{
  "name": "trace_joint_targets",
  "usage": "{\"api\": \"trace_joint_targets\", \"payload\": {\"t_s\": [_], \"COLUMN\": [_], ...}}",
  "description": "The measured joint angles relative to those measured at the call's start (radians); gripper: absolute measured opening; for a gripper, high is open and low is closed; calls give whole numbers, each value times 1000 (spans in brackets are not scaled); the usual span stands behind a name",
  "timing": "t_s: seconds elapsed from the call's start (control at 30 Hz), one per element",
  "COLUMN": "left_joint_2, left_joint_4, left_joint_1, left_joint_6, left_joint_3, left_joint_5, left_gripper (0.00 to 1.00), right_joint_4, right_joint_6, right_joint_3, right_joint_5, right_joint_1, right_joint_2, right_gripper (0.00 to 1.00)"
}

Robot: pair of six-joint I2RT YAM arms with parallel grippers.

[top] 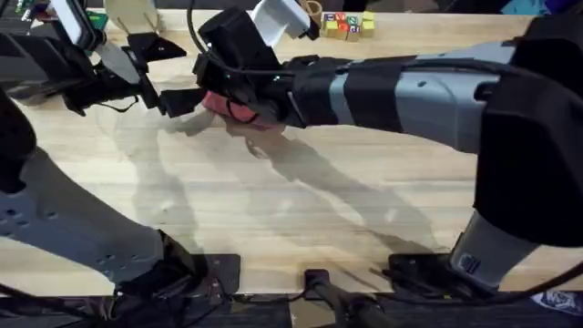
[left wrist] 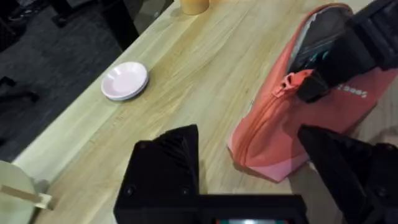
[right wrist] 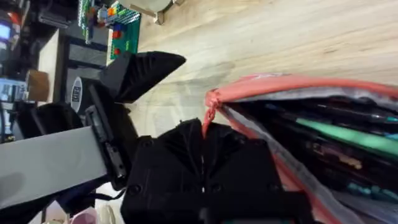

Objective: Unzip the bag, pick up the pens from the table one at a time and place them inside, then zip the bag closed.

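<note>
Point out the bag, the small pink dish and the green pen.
bag [left wrist: 292, 134], left wrist view, coral side panel.
small pink dish [left wrist: 125, 80], left wrist view, centre.
green pen [right wrist: 348, 134], right wrist view, barrel inside the bag.

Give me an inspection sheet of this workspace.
Surface: pale wooden plank table, shadowed by the arms.
Job's things: coral-pink fabric pouch unzipped; light-green pen inside, dark slim items beside it.
Clutter: small white round dish; coloured toy blocks at the far edge.
End effectors: left end effector open, fingers either side of the pouch's end; right end effector shut on the red pull cord.
Cables: black cables by the arm bases.
Surroundings: dark floor beyond the table edge.
</note>
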Motion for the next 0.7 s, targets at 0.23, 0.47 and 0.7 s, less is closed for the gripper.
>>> {"api": "trace_joint_targets", "payload": {"t_s": [0.23, 0.47, 0.7], "left_joint_2": [51, 57, 57], "left_joint_4": [31, 46, 48], "left_joint_1": [-12, -49, -56], "left_joint_6": [-20, -24, -32], "left_joint_3": [0, 0, 0], "left_joint_5": [38, 51, 44], "left_gripper": [993, 997, 730], "right_joint_4": [0, 0, 0], "right_joint_6": [0, 0, 0], "right_joint_3": [0, 0, 0], "right_joint_5": [0, 0, 0], "right_joint_1": [0, 0, 0], "right_joint_2": [0, 0, 0], "right_gripper": [31, 31, 31]}}
